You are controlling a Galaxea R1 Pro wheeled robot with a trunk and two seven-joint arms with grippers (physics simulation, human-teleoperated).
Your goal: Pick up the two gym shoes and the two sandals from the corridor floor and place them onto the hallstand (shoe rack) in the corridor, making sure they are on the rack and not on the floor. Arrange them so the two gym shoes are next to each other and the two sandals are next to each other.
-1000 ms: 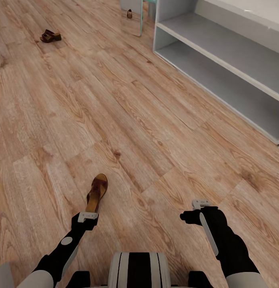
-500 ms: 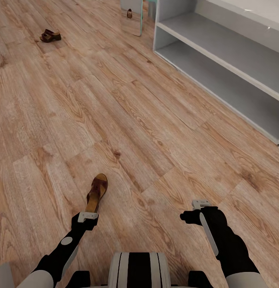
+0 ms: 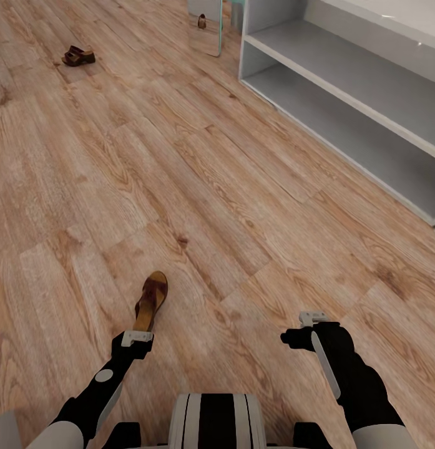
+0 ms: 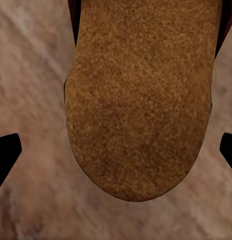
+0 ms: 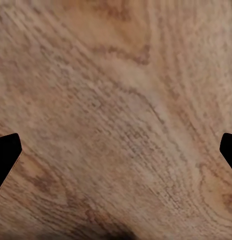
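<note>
Looking down from my head camera, I see a brown leather sandal (image 3: 151, 299) lying flat on the wood-plank corridor floor (image 3: 242, 206), toe pointing away from me. My left gripper (image 3: 136, 337) hangs right over its heel end; in the wrist camera the tan insole (image 4: 138, 100) sits between my two fingertips (image 4: 6, 152), which are spread wide and not touching it. My right gripper (image 3: 312, 318) hovers over bare floor, likewise spread wide. A second sandal (image 3: 78, 55) lies far off at the upper left. The pale-grey hallstand (image 3: 342, 93) stands along the right, both its shelf levels open.
</note>
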